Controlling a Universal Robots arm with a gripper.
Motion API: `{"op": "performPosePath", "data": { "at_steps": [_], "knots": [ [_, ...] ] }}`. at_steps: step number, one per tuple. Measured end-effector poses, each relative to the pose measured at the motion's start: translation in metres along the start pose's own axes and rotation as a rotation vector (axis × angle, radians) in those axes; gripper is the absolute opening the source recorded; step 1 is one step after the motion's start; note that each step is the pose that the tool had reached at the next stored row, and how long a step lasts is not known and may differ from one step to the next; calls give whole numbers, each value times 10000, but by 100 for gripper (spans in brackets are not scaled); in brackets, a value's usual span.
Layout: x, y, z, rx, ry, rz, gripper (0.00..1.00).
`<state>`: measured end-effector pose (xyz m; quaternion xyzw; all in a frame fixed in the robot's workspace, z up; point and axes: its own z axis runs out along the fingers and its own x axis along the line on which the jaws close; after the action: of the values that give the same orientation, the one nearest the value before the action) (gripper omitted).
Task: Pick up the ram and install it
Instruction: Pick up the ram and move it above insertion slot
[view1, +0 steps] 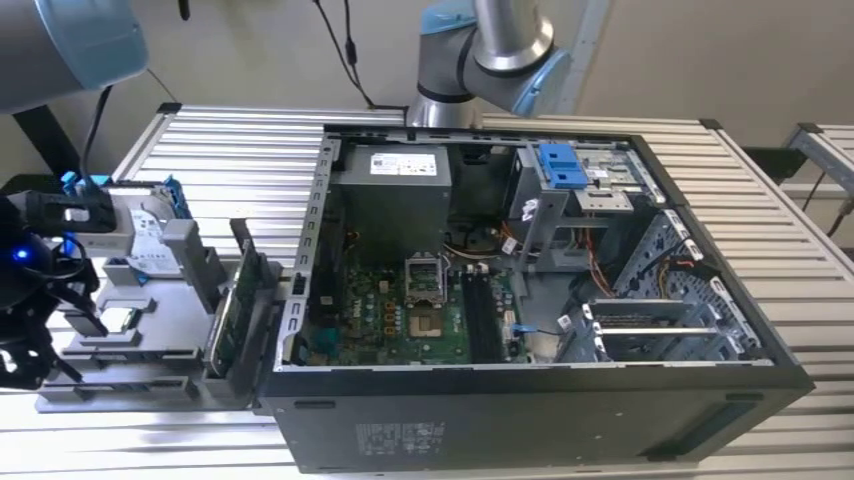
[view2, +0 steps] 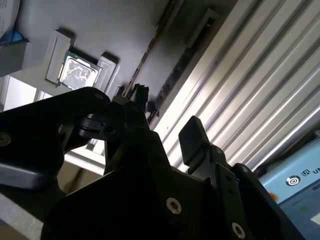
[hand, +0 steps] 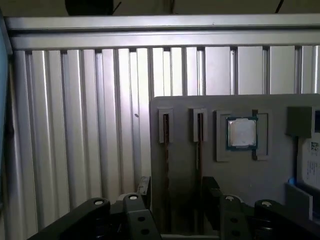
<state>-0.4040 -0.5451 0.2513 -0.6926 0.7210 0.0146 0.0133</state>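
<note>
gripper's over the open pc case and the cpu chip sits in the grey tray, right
No: the gripper is over the grey tray, not the case, as the first wrist view shows. The cpu chip does sit in the tray.

Ribbed metal table bearing a computer case and a parts tray.
The silver slatted aluminium table spans the exterior view. An open black tower computer case lies on its side across the centre and right of the frame. A flat grey plastic parts tray rests on the slats at lower left, just beside the case.
</note>
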Motion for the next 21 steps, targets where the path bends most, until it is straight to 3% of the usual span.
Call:
{"op": "performPosePath", "data": {
  "at_steps": [21],
  "knots": [
    [36, -1, 335, -71, 3, -642, 54]
  ]
}}
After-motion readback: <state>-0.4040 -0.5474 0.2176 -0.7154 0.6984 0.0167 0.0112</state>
